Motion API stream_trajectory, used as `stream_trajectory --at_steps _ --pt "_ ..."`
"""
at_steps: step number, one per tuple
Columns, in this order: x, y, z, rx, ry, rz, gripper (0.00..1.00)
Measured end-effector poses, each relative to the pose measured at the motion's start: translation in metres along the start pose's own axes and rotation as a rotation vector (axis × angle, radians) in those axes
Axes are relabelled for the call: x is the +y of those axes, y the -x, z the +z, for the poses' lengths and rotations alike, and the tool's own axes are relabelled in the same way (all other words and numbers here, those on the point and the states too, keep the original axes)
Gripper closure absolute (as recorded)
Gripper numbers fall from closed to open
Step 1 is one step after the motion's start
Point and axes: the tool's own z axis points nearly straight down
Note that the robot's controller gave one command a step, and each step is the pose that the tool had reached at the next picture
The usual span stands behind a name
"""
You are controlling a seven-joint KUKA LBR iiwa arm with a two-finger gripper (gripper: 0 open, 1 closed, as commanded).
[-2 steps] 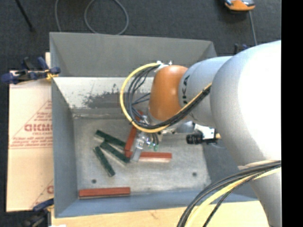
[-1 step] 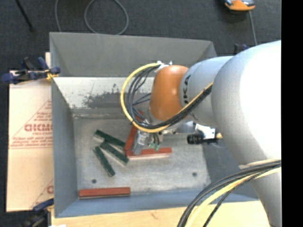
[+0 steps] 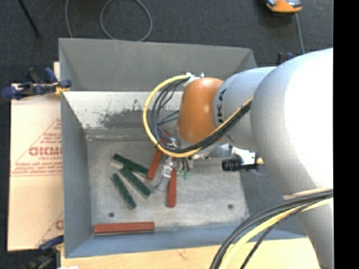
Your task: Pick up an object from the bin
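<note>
While my arm comes in from the right, my gripper [image 3: 167, 174] hangs low over the middle of the grey metal bin [image 3: 76, 150], close to its floor. The orange cover [image 3: 199, 114] on my wrist and a loop of yellow and dark cables [image 3: 148, 122] sit above it and hide most of it, so I cannot tell whether my jaws are spread or pressed together, nor whether anything is pinched in them.

Two orange-red sticks lie nearest to me. The upper orange-red stick [image 3: 154, 165] lies tilted just to the left of my tip, its top end passing under the cables. The lower orange-red stick [image 3: 170, 193] lies just below my tip, nearly upright in the view, its upper end right at my gripper; I cannot make out whether we touch. My tip sits between these two.

Further left on the floor lie three dark green sticks [image 3: 136, 180], all slanting the same way, close together; the right end of the uppermost one comes near the upper orange-red stick. Well apart from all these, a long flat red-brown bar [image 3: 123, 227] lies along the foot of the bin's near wall.
</note>
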Motion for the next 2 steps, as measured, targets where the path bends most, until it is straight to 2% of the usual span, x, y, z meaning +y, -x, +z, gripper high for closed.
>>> stream_trajectory --at_steps 1,2 --pt "0.000 0.000 0.000 0.001 0.000 -0.003 1.00" --pt "0.032 -0.048 -0.099 -0.006 0.008 -0.003 1.00"
